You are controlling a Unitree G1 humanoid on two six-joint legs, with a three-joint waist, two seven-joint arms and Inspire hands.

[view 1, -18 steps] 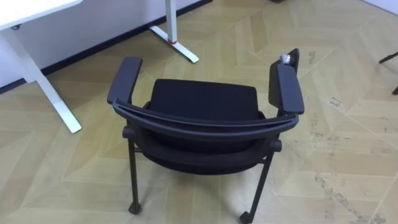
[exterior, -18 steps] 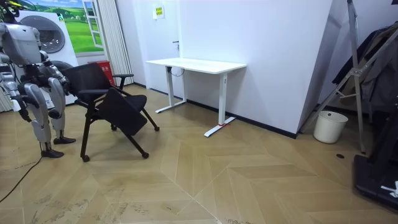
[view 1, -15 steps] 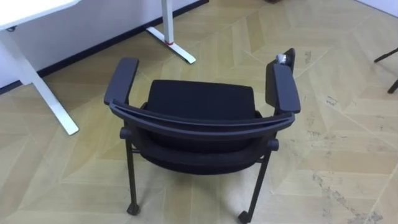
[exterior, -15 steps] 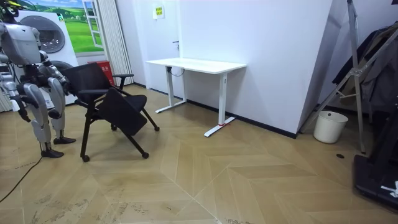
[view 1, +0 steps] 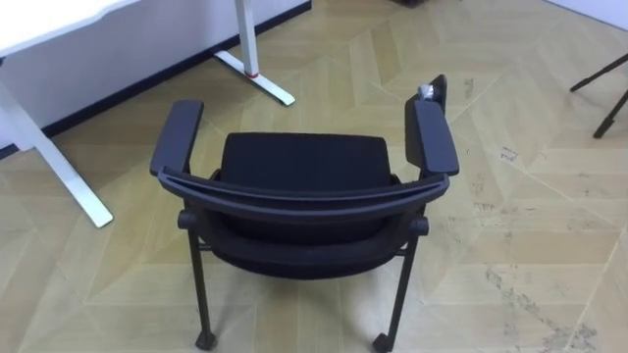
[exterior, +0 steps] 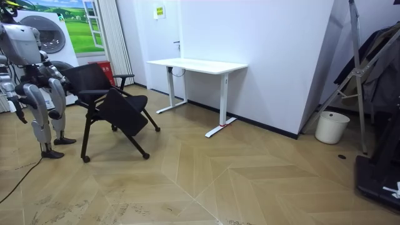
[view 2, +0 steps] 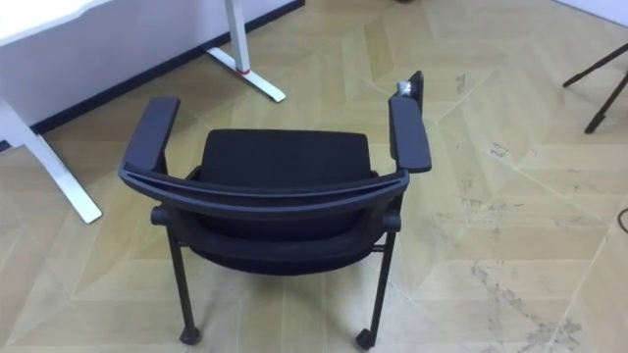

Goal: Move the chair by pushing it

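A black chair [view 1: 304,167] with armrests and castors stands on the wooden floor right before me, its curved backrest [view 1: 294,196] nearest to me and its seat facing away. The right eye view shows the same chair [view 2: 285,157]. In the room view I stand upright just behind the chair [exterior: 115,106], at that view's left, facing it. My right hand [exterior: 23,114] hangs low by my hip, apart from the chair and too small to read.
A white desk [exterior: 197,64] stands against the wall ahead and to my left, with its foot [view 1: 255,78] close beyond the chair. A dark stand leg [view 1: 603,88] lies ahead on my right. A white bin [exterior: 331,127] and a rack [exterior: 369,75] stand further off.
The whole eye view has shifted, so the chair sits a little further left in it. In the room view the chair stands where it was.
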